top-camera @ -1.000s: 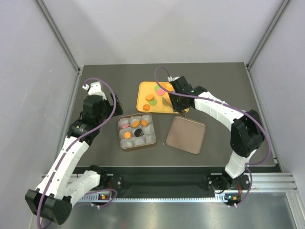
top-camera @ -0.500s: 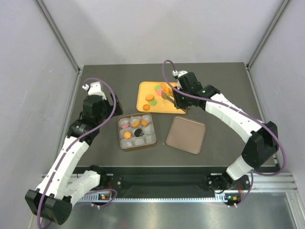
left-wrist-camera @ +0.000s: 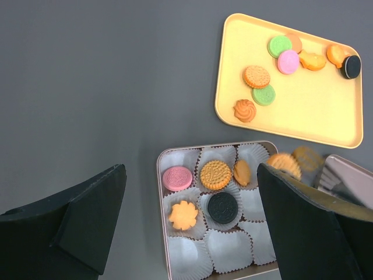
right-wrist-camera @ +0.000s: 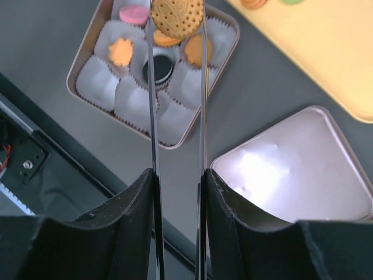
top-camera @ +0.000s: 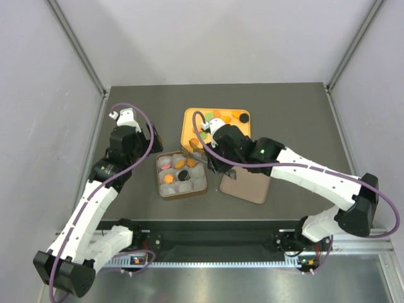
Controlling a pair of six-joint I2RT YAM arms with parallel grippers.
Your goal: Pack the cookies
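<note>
Left end effector (left-wrist-camera: 192, 175) gaped wide, arm folded at left side. Right end effector (right-wrist-camera: 178, 26) pinched orange cookie (right-wrist-camera: 178, 14), arm stretched leftward.

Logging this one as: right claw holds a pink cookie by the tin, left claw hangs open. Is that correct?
One detail is wrong: the cookie in the right claw is orange, not pink. The right wrist view shows it pinched between the long fingertips by the tin. The rest stands: the left claw hangs open.

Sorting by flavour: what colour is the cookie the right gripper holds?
The cookie is golden orange with embossed dots; right wrist view shows it best.
</note>
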